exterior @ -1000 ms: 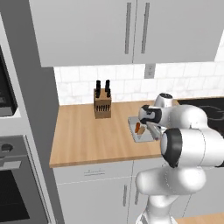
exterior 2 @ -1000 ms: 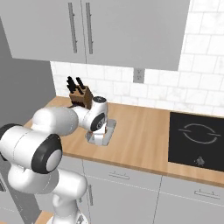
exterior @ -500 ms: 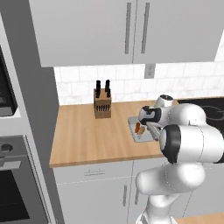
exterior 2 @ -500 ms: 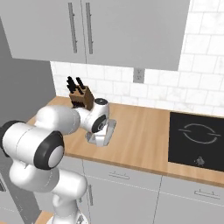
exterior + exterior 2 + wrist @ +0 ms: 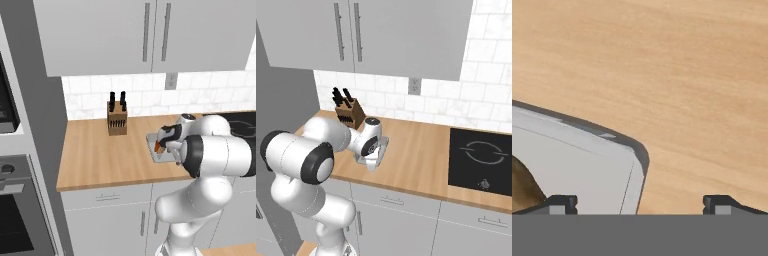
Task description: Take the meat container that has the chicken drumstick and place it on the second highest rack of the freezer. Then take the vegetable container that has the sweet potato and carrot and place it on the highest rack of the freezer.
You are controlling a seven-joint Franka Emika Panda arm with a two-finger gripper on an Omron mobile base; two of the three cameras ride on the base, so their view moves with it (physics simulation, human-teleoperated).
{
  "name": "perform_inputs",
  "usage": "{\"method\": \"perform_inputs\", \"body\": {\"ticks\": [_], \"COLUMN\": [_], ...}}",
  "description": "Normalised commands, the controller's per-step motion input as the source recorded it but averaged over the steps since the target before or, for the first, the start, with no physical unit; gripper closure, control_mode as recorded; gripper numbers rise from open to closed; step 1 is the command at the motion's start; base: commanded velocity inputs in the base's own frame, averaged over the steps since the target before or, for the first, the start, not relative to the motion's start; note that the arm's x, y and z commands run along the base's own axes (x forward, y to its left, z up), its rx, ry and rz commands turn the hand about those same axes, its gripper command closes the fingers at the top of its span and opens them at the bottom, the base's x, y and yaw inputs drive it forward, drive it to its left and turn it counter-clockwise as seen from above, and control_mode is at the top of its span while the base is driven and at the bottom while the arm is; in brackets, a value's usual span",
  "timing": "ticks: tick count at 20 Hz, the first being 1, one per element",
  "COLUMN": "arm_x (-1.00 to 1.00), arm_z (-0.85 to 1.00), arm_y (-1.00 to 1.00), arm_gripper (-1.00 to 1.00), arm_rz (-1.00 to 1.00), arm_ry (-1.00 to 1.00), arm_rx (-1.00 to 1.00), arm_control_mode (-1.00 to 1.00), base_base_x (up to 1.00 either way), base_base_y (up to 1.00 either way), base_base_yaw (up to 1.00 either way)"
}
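A shallow light-grey container [image 5: 151,138] with a dark rim lies on the wooden counter [image 5: 90,155], right of the knife block. A small orange piece [image 5: 158,147] shows in it. Seen from the hand, a dull brown lump [image 5: 522,189] lies in the container [image 5: 577,160] at the lower left. I cannot tell whether this is the meat or the vegetable container. My gripper [image 5: 640,204] is open and low over the container's corner, with the rim between its spread fingertips. It also shows over the container [image 5: 375,164] as the gripper [image 5: 372,152]. The freezer and its racks are out of view.
A wooden knife block [image 5: 117,120] stands at the back of the counter by the tiled wall. A black cooktop [image 5: 483,155] lies to the right. White wall cupboards [image 5: 150,35] hang overhead. An oven [image 5: 15,215] sits in the tall grey column at the left.
The hand has come down a little, closer to the container's edge. The container and the knife block have not moved.
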Motion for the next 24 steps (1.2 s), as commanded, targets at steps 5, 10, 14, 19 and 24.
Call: {"method": "perform_inputs", "body": {"ticks": [5,10,14,19,24], "arm_x": [0.00,0.00,0.00,0.00,0.00], "arm_z": [-0.17,-0.09,-0.24,-0.22,0.00], "arm_y": [0.00,0.00,0.01,0.00,0.00], "arm_gripper": [-1.00,-1.00,-1.00,-1.00,-1.00], "arm_rz": [0.00,0.00,0.00,0.00,0.00], "arm_ry": [0.00,0.00,0.00,0.00,0.00], "arm_rx": [0.00,0.00,0.00,0.00,0.00], "arm_control_mode": [-1.00,-1.00,-1.00,-1.00,-1.00], "base_base_x": [0.00,0.00,0.00,0.00,0.00], "base_base_y": [0.00,0.00,0.00,0.00,0.00], "base_base_yaw": [0.00,0.00,0.00,0.00,0.00]}}
